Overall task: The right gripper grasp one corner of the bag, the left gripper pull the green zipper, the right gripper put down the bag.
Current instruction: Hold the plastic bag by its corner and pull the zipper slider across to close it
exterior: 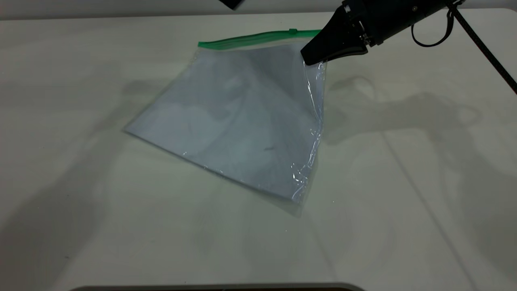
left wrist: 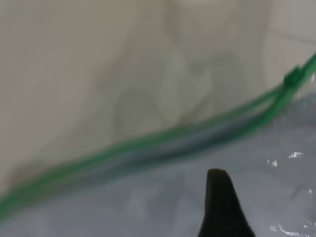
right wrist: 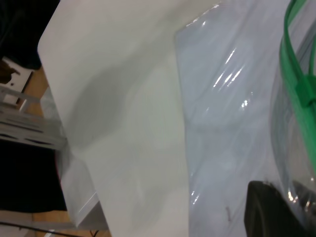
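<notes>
1. The bag hangs tilted, its near-left corner and lower edge resting on the white table while the corner by the green strip is lifted. The far-left end is not held, so a pull along the strip could drag or swing the whole pouch instead of moving the slider.
2. The green zipper runs along the raised far edge, with its slider tab close to the held corner. In the left wrist view the strip bows and gapes (it looks partly open), so the track may buckle under a pull.
3. The left gripper shows only one dark tip over the plastic, below the strip; whether its jaws are apart I cannot tell. It is off the tab, and a careless close could pinch film instead.
4. The right gripper is clamped on the bag's upper corner beside the zipper end. The film is slick and the hold small; a hard tug could slip it free.
</notes>
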Robot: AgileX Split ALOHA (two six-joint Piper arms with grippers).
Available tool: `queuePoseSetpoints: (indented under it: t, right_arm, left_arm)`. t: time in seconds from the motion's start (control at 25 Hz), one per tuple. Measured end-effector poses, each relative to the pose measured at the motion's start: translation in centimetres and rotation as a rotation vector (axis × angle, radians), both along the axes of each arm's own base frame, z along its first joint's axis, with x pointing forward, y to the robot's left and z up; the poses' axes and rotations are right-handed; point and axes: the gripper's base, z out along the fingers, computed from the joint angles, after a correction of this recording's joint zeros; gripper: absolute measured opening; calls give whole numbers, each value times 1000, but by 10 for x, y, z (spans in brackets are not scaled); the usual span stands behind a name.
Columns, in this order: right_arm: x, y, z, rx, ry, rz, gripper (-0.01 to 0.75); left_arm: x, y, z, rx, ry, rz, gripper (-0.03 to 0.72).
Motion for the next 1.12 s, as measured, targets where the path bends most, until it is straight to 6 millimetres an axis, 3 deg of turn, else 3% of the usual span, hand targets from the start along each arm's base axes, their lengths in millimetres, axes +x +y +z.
queuePoseSetpoints:
  t: [0.24,0.64,0.92,1.12]
  right_arm:
    - [-1,0,1,5,2,12,33]
    - [-1,0,1,2,-2,21,33]
    - [-1,0,1,0,-4,25,33]
    - [-1,0,1,-2,-7,27,33]
  left_arm:
    - [10,-27,-18,-138,-2,-71,519]
    - [-9,-64,-36,-164,37,-165,507]
    - [-7,-66,-37,-159,14,-146,408]
    - [-7,-62,-41,-92,29,-131,395]
